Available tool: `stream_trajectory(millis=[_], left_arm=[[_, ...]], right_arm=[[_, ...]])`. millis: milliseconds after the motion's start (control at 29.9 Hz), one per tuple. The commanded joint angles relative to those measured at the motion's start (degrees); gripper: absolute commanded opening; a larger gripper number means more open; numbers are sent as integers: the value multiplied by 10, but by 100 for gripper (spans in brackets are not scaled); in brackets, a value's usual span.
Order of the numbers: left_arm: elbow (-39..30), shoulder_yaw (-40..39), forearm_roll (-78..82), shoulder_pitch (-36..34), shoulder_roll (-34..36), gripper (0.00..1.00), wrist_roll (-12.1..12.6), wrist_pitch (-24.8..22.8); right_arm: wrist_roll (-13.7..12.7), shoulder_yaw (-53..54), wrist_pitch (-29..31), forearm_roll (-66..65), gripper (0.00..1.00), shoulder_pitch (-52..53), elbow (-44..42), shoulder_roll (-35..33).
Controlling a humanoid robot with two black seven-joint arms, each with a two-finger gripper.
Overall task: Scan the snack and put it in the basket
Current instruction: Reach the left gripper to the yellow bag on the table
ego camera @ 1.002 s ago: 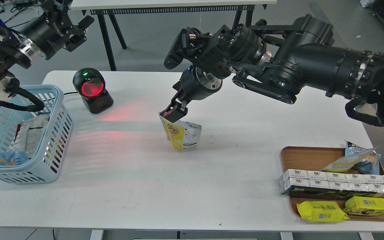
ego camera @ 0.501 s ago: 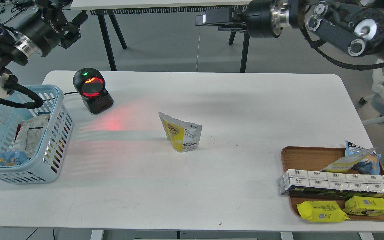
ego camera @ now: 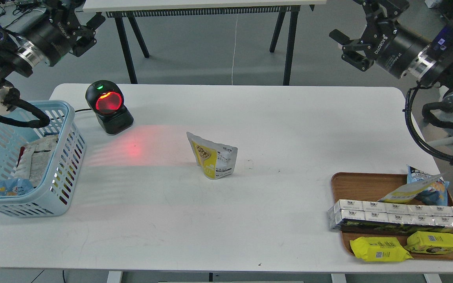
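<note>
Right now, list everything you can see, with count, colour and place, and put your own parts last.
snack: one, yellow-and-white pouch, upright mid-table, free of both grippers
basket: one, light blue, left table edge, holding some packs
scanner: one, black with red-lit window, back left, beside the basket
tray: one, brown wood, front right corner
yellow packs: two, bright yellow, front of the tray
carton row: one, silvery-white, across the tray
blue-and-yellow bag: one, back of the tray
table: one, white
left gripper: one, black, raised upper left, open
right gripper: one, black, raised upper right, open
</note>
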Motion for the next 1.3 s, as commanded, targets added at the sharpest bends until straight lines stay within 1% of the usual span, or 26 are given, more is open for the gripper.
stream_trajectory(millis=[0,67,200,367,468,568,668,735,868,1002,1069,1169,1236,1269], left_arm=[[-45,0,24,-12,12,100,0,0],[-75,0,85,-37,24,100,0,0],[-162,3,229,-95,30,100,0,0],[-233,20,304,-160,34,100,0,0],[-277,70,345,-214,32,100,0,0],[-328,153,428,-255,29,100,0,0],[-392,215,514,-264,29,100,0,0],[-423,226,551,-263,29,100,0,0],[-432,244,588,-251,26,100,0,0],[-429,300,611,-243,5,100,0,0],[-424,323,632,-227,-4,99,0,35],[-411,324,638,-191,-12,98,0,88],[-408,325,638,-184,-16,98,0,110],[-408,324,637,-184,-14,98,0,112]], right_arm=[[0,21,0,2,97,-21,1,-7],[0,22,0,4,97,-21,1,-12],[0,30,0,6,97,-22,-1,-12],[0,32,0,42,97,-21,-4,-12],[0,32,0,58,97,-21,-7,-14],[0,32,0,58,97,-20,-7,-21],[0,32,0,59,97,-21,-7,-28],[0,32,0,68,97,-22,-8,-32],[0,32,0,81,97,-24,-8,-35],[0,32,0,83,97,-28,-7,-35],[0,32,0,82,97,-28,-6,-38],[0,32,0,83,97,-29,-5,-42],[0,32,0,83,97,-32,-5,-43],[0,32,0,83,97,-33,-5,-43]])
